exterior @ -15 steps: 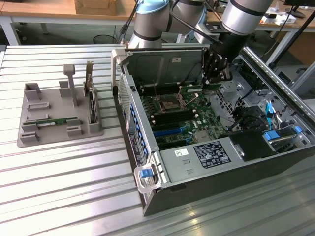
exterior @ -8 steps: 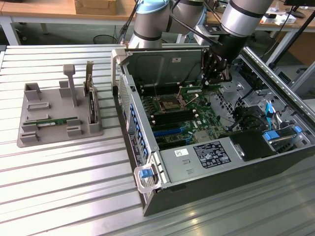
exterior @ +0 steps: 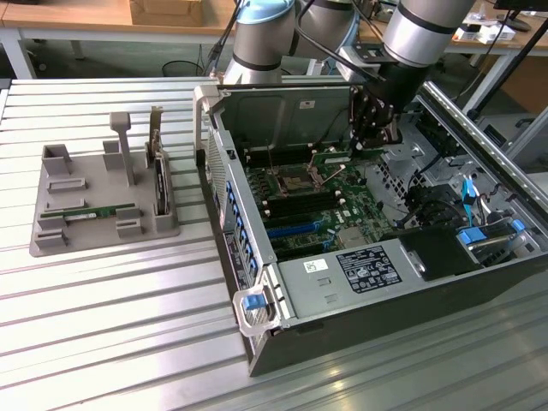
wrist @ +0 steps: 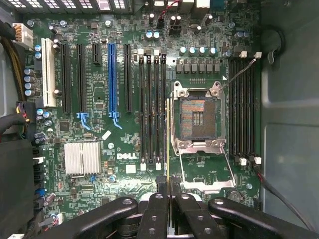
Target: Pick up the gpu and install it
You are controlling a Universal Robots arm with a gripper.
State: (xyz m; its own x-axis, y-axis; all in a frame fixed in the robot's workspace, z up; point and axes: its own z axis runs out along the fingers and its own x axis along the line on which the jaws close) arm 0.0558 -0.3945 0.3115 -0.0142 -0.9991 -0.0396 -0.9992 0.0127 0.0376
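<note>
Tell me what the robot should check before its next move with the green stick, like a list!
1. Gripper shut on the green stick: ok.
2. Computer case open: ok.
3. Stick hangs above the circuit board inside the case: ok.
4. Four long black slots beside the stick empty: ok.
5. Stick runs the same way as those slots: ok.
6. Stick exactly over one slot: cannot tell.

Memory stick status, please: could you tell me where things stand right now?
Gripper shut on memory stick, held edge-on. Memory stick above motherboard, beside memory slots, not seated. Nothing seen in the way.
</note>
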